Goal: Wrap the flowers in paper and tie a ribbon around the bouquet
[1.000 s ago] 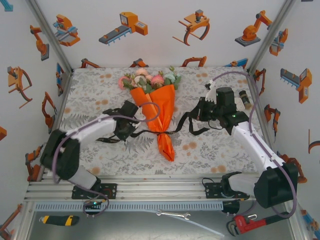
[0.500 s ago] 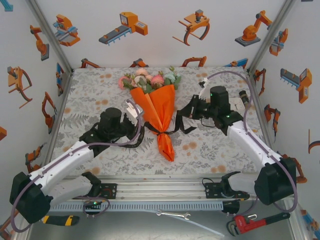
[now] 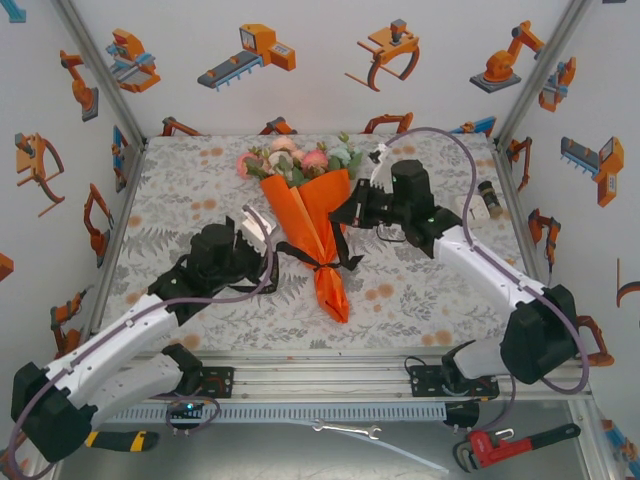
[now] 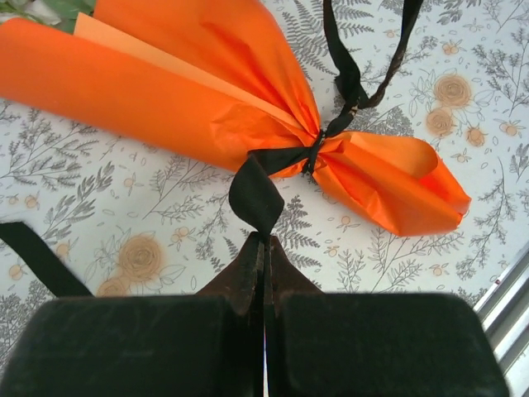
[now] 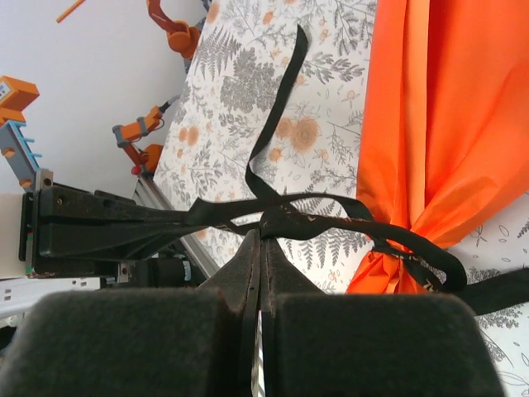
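White walls dotted with orange robot stickers point(image 3: 250, 55) box in a table under a grey floral tablecloth point(image 3: 190, 195), and the action sits right at its centre. Left gripper point(image 4: 264, 241) first: jaws pressed tight together, and they're pinching a twisted fold of the black ribbon point(image 4: 254, 198) right at the fingertips. From that pinch the ribbon runs a short way up to a knot cinched around the narrow waist of the orange paper point(image 4: 149, 99), which fans out crumpled on the far side of the tie. Two ribbon strands rise toward the right gripper beyond the knot. Over to the right gripper point(image 5: 261, 236): jaws shut as well, clamped on a crossing of black ribbon strands. These stretch across to the same cinched spot, with another length curling away over the cloth. From above, the two grippers flank the bouquet point(image 3: 315, 215), left one just beside its lower left edge, right one up against its upper right side. The bouquet lies flat along the middle of the table. Its pink, white and pale blue flowers point(image 3: 295, 160) point to the far edge, and its tapered orange tail points toward the arm bases. Down on the near ledge lie a red pipe wrench point(image 3: 510, 445) and a steel spanner point(image 3: 345, 430).
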Robot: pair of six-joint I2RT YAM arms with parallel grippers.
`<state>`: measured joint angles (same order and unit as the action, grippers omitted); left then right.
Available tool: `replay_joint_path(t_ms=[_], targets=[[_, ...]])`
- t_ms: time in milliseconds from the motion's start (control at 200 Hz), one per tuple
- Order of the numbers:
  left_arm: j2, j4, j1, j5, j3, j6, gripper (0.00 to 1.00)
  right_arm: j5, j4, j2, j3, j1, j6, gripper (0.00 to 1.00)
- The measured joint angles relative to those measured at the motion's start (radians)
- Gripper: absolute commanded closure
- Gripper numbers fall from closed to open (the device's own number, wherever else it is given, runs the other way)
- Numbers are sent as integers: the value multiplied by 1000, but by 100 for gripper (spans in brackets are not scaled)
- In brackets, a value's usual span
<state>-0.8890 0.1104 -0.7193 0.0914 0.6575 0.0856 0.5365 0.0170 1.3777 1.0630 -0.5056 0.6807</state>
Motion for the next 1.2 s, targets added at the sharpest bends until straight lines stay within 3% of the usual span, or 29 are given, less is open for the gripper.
replay_joint_path(t_ms=[160, 411, 526, 596, 651, 771, 901, 1061, 1202], targets=[[8, -9, 0, 11, -16, 4, 100, -7, -8, 55, 48, -25, 16, 100], [-21, -26, -32, 42, -16, 11, 100, -50, -170, 349, 231, -183, 113, 100], [-19, -45, -34, 35, -22, 21, 100, -26, -215, 542, 345, -242, 167, 64], [-13, -47, -34, 27, -31, 25, 100, -13, -206, 598, 360, -275, 168, 51], [-5, -47, -34, 20, -40, 28, 100, -6, -171, 602, 357, -289, 162, 47], [10, -51, -34, 2, -58, 32, 100, -6, -136, 543, 339, -266, 128, 46], [9, -64, -34, -14, -71, 36, 100, -17, -91, 391, 279, -176, 66, 47], [-9, -93, -34, -8, -71, 37, 100, -32, -61, 245, 203, -98, -16, 57], [-34, -131, -34, 26, -71, 36, 100, -32, -62, 271, 192, -115, -24, 63]])
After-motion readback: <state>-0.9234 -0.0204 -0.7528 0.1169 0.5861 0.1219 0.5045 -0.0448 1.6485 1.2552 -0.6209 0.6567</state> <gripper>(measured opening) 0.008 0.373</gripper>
